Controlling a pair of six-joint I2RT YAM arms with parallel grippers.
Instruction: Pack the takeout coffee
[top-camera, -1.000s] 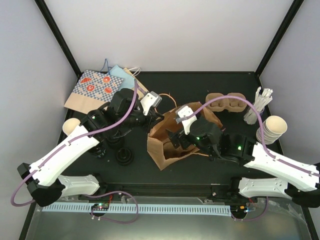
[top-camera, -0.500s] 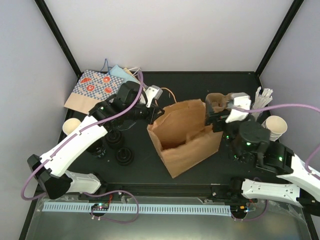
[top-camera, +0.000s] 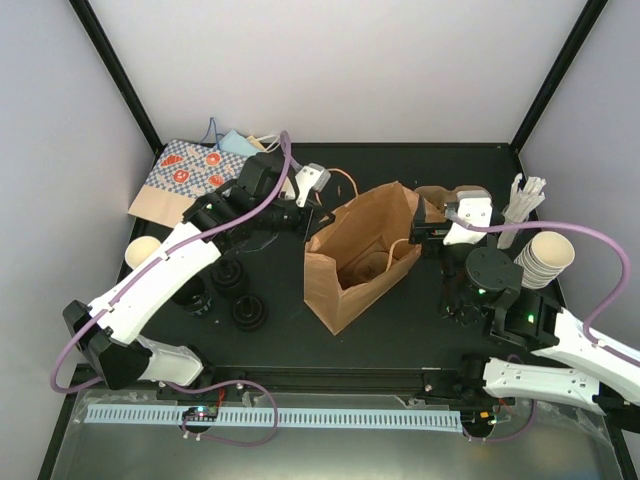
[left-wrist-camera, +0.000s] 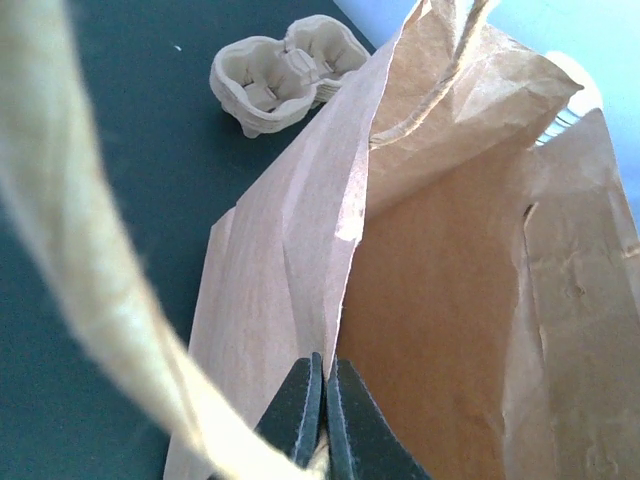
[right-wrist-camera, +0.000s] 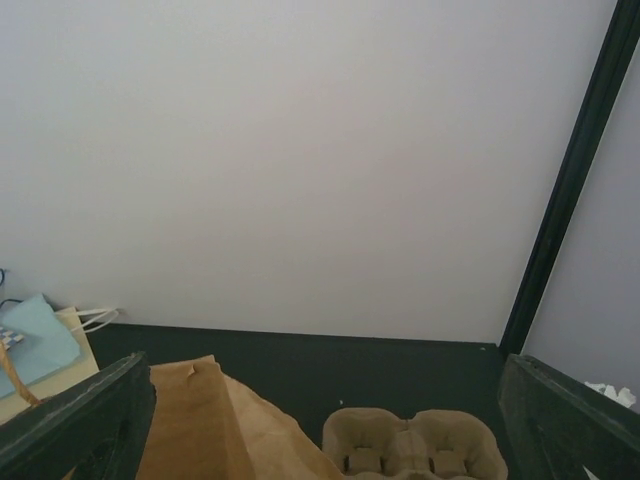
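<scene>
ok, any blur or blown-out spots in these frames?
Left wrist: the bag handle near the lens is a soft blur, and the upper right washes out pale behind the brown paper bag. Right wrist: fingers dark and soft at the bottom corners, cup carrier fairly clear. Top: even light, sharp.

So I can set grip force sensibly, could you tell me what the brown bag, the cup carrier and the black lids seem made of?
Brown bag: matte kraft paper, shown by sharp creases and folds. Cup carrier: likely moulded pulp, tan and dull, with soft rounded edges. Black lids: probably plastic, faintly glossy, though too small to be sure.
</scene>
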